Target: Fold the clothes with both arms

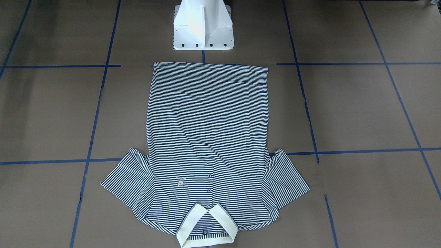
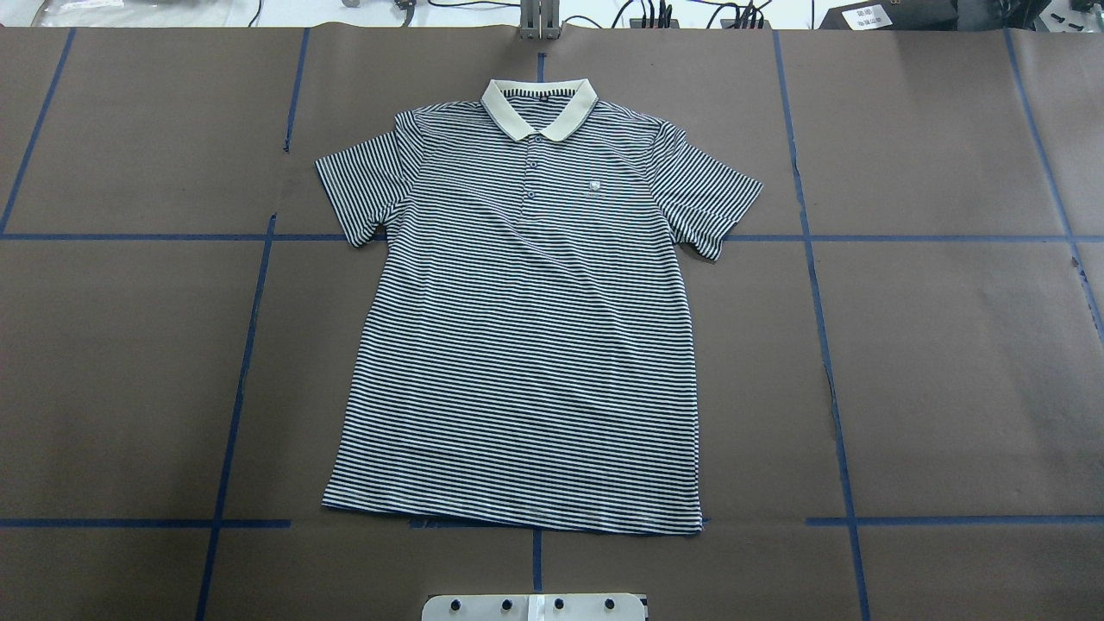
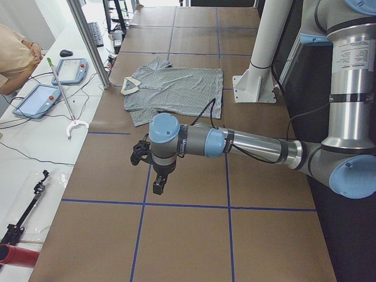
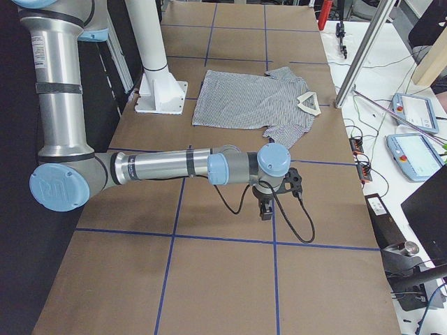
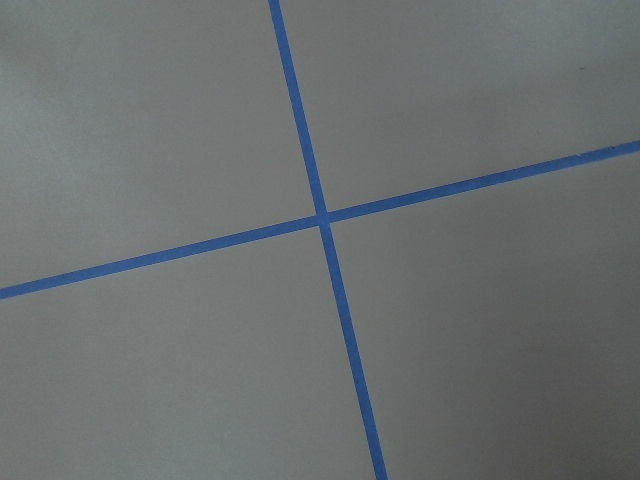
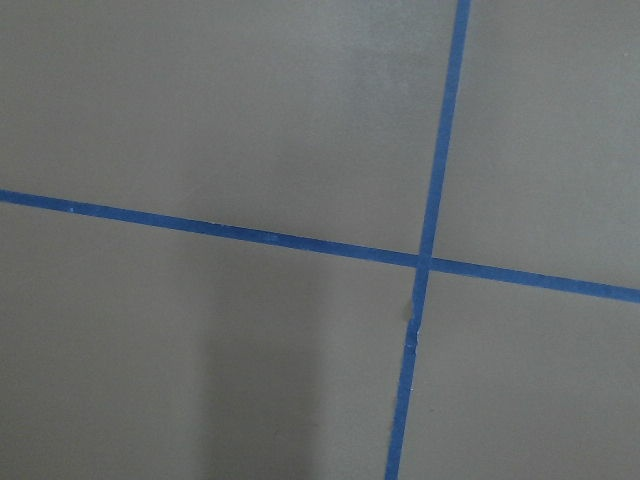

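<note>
The navy-and-white striped polo shirt (image 2: 526,345) lies flat and face up on the brown table, cream collar (image 2: 539,108) away from the robot base, both sleeves spread. It also shows in the front view (image 1: 206,137), the left view (image 3: 176,88) and the right view (image 4: 251,101). My left gripper (image 3: 158,187) hangs over bare table far to the shirt's side; I cannot tell if it is open. My right gripper (image 4: 265,209) hangs over bare table on the other side; I cannot tell its state either. Both wrist views show only brown table with blue tape (image 5: 322,218) (image 6: 422,262).
The white pedestal base (image 1: 203,27) stands just behind the shirt's hem. An operators' bench with teach pendants (image 3: 38,100) (image 4: 412,112), cables and a reach stick (image 3: 61,97) runs along the table's far edge. A person (image 3: 14,59) sits there.
</note>
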`<state>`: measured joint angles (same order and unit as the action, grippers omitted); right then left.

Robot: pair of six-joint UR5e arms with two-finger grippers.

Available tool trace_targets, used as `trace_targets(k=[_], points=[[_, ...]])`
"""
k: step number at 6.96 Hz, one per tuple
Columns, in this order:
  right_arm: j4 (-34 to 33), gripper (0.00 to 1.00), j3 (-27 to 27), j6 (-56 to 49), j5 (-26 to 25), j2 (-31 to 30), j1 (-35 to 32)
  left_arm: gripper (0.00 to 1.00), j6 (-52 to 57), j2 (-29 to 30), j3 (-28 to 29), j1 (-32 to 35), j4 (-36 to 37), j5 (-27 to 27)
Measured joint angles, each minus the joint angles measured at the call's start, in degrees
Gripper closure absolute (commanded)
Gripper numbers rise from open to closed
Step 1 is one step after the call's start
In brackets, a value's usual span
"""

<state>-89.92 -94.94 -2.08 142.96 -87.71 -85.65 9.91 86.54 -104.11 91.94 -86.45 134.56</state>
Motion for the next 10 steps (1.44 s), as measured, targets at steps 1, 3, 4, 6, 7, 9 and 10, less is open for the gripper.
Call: trace_targets(k=[1,3,4,6,7,9,10], points=[[4.1,0.00,0.8,5.0,1.1,1.0,3.2,0.00,0.0,0.0,-0.2,0.0,-0.3,0.8],[17.0,0.02,7.6,24.0,0.7,7.6,11.2,0.00,0.2,-0.5,-0.4,0.0,-2.8,1.5],[21.7,0.04,12.7,33.9,-0.9,13.4,14.9,0.00,0.2,-1.0,-0.7,0.0,-3.4,1.5],[26.9,0.04,21.0,50.9,-8.5,24.7,21.6,0.00,0.2,-1.4,-1.3,0.0,-3.8,1.6],[30.7,0.05,23.1,58.5,-13.2,27.1,24.5,0.00,0.2,-1.4,-1.4,0.0,-3.9,1.6],[37.2,0.14,26.7,70.6,-19.3,29.6,29.1,0.00,0.2,-1.5,-1.3,0.0,-3.9,1.6],[38.1,0.19,28.4,73.6,-21.1,31.0,30.8,0.00,0.2,-1.5,-1.3,0.0,-3.9,1.6]])
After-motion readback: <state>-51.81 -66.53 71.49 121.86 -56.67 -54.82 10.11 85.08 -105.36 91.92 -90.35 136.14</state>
